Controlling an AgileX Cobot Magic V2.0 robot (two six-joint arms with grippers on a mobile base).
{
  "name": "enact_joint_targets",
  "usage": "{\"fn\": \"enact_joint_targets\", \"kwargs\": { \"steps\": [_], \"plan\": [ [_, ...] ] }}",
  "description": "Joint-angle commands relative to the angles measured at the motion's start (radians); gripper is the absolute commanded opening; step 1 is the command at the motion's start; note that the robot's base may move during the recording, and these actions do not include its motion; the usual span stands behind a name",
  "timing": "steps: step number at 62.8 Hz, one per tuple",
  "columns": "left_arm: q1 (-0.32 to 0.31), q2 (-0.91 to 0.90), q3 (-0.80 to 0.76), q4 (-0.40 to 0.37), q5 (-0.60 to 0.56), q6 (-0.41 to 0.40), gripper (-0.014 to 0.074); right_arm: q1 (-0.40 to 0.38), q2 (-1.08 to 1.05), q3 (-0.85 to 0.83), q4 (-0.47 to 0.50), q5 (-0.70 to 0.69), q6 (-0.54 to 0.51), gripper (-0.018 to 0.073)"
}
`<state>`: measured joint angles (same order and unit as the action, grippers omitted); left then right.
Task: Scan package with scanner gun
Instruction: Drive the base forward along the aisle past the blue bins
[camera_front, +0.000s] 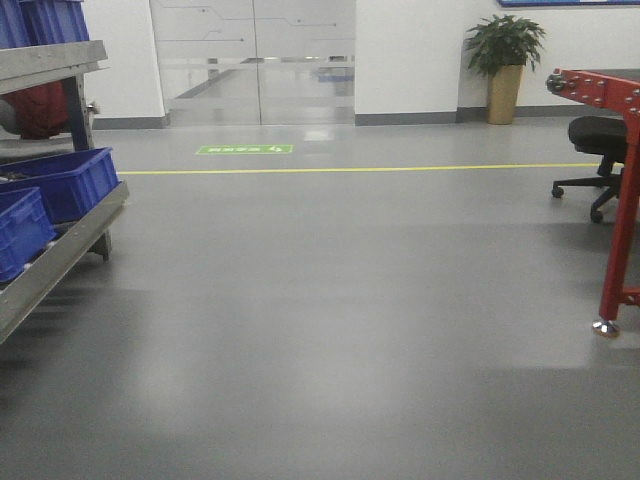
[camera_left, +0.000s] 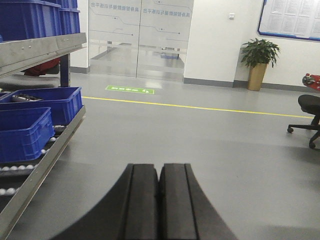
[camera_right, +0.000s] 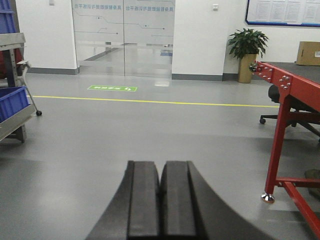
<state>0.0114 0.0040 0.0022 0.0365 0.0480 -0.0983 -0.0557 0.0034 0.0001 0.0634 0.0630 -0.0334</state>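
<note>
The left tool (camera_left: 159, 172) and right tool (camera_right: 160, 170) are closed, empty; no scanner or package shows, so rolling past the table (camera_right: 286, 81) could miss them.

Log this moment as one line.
left jaws shut, empty; right jaws shut, empty; scanner not in view; package unconfirmed; cardboard box on red table; blue bins on rack

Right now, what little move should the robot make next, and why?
Probably turn right toward the red table. The left gripper and right gripper are both shut on nothing, and no scanner gun shows in any view. A cardboard box sits on that table; I cannot tell if it is the package.
</note>
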Motion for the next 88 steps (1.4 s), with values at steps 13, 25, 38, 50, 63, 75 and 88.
{"fn": "enact_joint_targets", "kwargs": {
  "steps": [13, 25, 38, 50, 63, 75, 88],
  "plan": [
    [0.005, -0.004, -0.002, -0.002, -0.012, 0.002, -0.0111, -0.006, -0.003, 0.000, 0.001, -0.020, -0.004, -0.0162],
    [0.005, -0.004, -0.002, -0.002, -0.012, 0.002, -0.0111, -0.006, -0.003, 0.000, 0.001, -0.020, -0.004, -0.0162],
    [0.005, -0.004, -0.002, -0.002, -0.012, 0.002, -0.0111, -0.006, -0.003, 0.000, 0.001, -0.020, -0.004, -0.0162],
    [0.005, -0.004, -0.002, -0.002, -0.012, 0.002, -0.0111, -0.006, -0.003, 0.000, 0.001, -0.020, -0.004, -0.0162],
    [0.005, -0.004, -0.002, -0.002, -0.012, 0.002, -0.0111, -0.006, -0.003, 0.000, 0.001, -0.020, -0.004, -0.0162],
    [0.005, -0.004, -0.002, -0.002, -0.012, 0.002, -0.0111, -0.006, -0.003, 0.000, 0.001, -0.020, -0.004, -0.0162],
    [0.005, -0.004, -0.002, -0.002, -0.012, 0.002, -0.0111, -0.006, -0.003, 0.000, 0.001, -0.020, -0.004, -0.0162]
  ]
}}
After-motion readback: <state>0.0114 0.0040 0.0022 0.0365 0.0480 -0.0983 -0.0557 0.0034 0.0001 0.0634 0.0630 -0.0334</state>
